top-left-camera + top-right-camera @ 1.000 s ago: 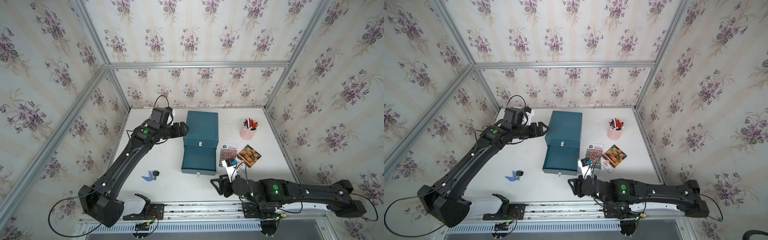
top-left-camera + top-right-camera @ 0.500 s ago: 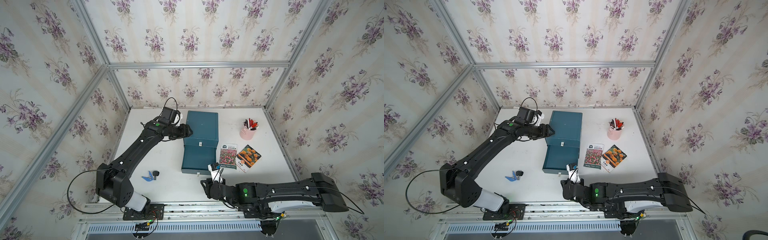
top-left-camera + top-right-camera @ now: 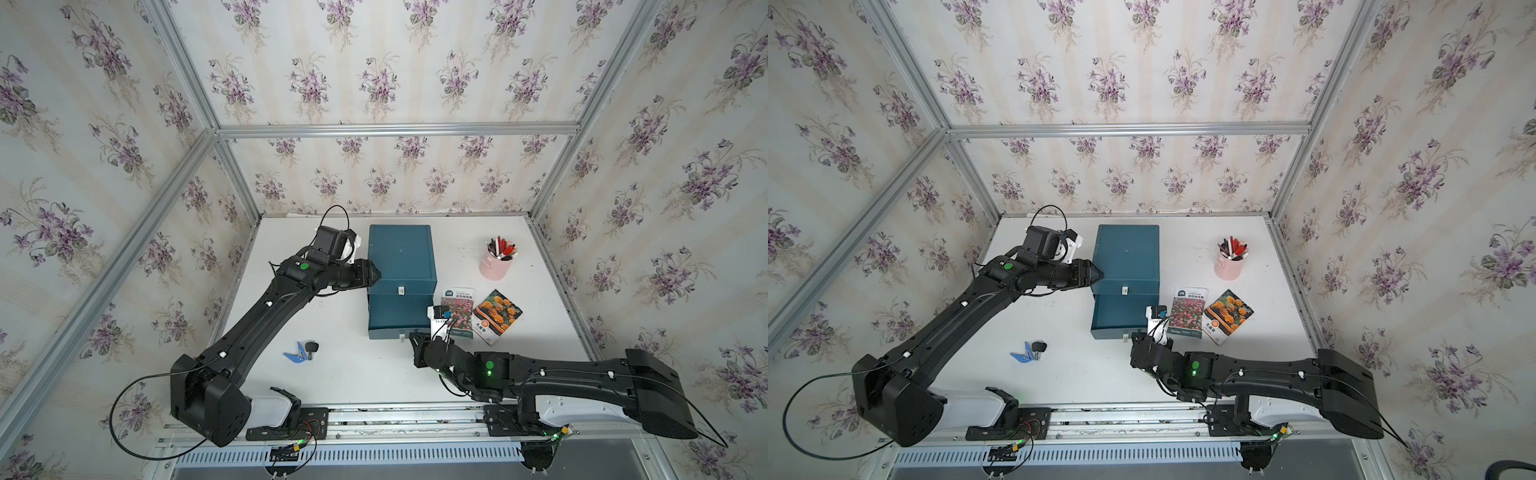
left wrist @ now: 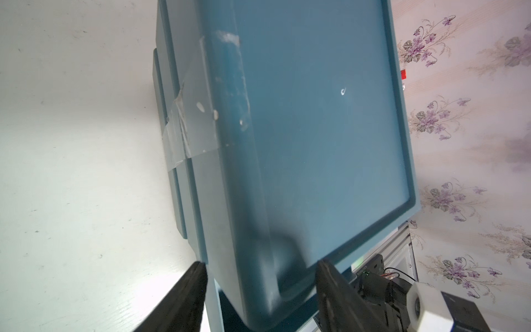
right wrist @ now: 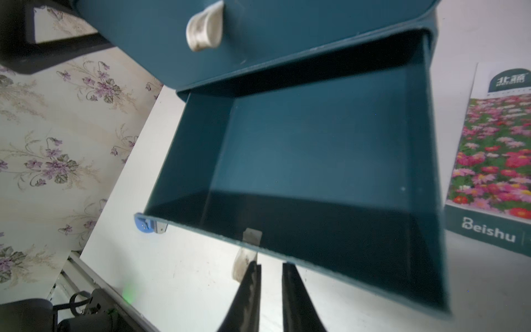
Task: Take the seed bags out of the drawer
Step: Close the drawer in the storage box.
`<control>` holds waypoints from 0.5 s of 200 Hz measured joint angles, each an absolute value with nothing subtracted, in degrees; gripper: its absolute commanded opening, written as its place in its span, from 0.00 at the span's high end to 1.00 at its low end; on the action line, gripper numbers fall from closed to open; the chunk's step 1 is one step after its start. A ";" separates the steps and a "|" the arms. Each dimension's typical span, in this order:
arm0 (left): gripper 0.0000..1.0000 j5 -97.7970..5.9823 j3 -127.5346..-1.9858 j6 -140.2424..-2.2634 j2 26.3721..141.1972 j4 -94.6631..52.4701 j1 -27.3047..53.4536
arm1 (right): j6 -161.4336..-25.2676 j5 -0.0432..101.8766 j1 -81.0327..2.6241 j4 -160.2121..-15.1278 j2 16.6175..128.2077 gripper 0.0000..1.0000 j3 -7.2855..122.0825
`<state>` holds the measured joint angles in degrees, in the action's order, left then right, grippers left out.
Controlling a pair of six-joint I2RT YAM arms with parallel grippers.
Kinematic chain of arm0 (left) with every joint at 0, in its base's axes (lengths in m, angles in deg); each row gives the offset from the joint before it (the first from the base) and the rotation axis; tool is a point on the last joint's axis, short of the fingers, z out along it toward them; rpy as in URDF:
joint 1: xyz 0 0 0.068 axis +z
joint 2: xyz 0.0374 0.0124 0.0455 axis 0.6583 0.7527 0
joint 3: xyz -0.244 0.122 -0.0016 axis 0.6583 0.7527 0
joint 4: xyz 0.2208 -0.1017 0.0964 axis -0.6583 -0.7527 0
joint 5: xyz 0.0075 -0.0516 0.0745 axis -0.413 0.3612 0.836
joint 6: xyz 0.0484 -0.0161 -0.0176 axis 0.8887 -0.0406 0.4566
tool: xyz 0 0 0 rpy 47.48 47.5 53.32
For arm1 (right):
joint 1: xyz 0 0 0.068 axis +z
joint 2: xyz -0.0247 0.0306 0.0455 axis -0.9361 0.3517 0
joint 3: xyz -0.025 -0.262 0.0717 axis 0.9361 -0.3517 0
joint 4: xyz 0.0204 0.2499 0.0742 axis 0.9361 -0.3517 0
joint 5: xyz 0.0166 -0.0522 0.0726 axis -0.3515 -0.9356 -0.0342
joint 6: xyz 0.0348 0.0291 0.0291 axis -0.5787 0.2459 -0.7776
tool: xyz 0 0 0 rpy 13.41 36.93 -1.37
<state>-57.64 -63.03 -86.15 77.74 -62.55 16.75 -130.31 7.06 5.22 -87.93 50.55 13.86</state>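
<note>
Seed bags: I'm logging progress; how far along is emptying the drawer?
Done: the pink bag and the marigold bag lie beside the open drawer, bare inside. In hand: no bag; the left gripper grips the cabinet, the right gripper sits empty at the drawer's front. Left: no further bag in view.

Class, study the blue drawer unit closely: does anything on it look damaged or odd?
Yes. In the left wrist view, crumpled clear tape is stuck across the side of the drawer unit, and a scuffed whitish streak runs along the edge beside it. Both look like signs of a patch-up.
</note>
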 measured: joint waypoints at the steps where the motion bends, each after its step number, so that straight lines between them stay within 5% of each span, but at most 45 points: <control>1: 0.37 -57.69 -63.03 -86.15 77.70 -62.58 16.75 | -130.23 7.04 5.16 -87.82 50.57 0.83 13.86; 100: 0.42 -58.69 -60.65 -86.39 75.03 -64.96 16.55 | -117.75 8.39 -5.03 -69.86 61.57 0.89 14.12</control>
